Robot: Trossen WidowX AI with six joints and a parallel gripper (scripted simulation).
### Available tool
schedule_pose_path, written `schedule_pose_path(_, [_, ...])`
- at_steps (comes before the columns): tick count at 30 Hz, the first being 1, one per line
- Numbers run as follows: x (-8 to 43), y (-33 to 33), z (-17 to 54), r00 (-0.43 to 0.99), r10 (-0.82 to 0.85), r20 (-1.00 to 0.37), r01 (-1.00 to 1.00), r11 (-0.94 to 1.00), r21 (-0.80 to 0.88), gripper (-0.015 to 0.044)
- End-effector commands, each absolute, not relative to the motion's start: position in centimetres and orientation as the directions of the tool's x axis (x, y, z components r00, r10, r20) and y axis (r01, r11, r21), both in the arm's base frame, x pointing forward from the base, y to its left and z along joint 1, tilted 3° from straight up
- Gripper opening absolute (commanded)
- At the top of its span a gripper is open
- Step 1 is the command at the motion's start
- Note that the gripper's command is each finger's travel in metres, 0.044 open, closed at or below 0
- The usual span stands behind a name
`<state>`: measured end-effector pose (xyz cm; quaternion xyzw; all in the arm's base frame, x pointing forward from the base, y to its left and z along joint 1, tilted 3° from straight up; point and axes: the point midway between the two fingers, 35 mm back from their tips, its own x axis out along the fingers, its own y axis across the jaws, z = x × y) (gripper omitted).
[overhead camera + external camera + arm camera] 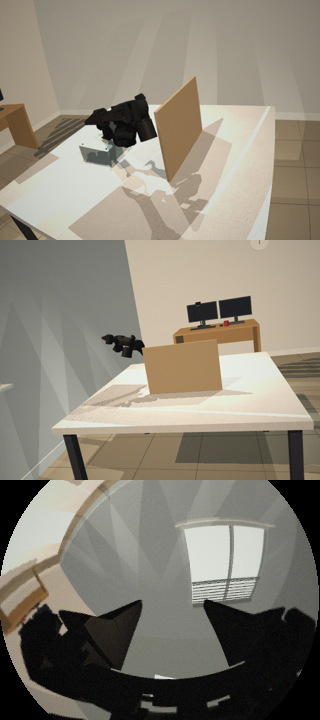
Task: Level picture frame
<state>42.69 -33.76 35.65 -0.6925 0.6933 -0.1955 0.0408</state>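
The picture frame and the screw are not visible in any view. An upright tan board stands on the table and shows only a bare face in the top and exterior views; its other face is hidden. How the frame hangs cannot be seen. My gripper is open, with its fingers wide apart and nothing between them in the wrist view. It is raised above the table and points away from the board, toward the room's wall.
The board stands on the white table. A pale grey box-like block sits on the table below the arm. The wrist view shows a window in the wall. A desk with two monitors stands farther off.
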Motion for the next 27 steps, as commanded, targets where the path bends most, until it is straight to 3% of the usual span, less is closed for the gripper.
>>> schedule_pose_path(1, [42.5, -33.9, 35.8, -0.039, -0.975, 0.218, -0.942, -0.037, -0.334, 0.0374])
schedule_pose_path(6, [36.9, -36.5, 40.8, -0.091, -0.941, 0.325, -0.864, -0.087, -0.495, 0.026])
schedule_pose_path(17, [23.3, -37.4, 50.2, -0.236, -0.788, 0.568, -0.681, -0.283, -0.675, 0.026])
schedule_pose_path(27, [11.2, -31.9, 56.3, -0.378, -0.536, 0.755, -0.604, -0.475, -0.64, 0.026])
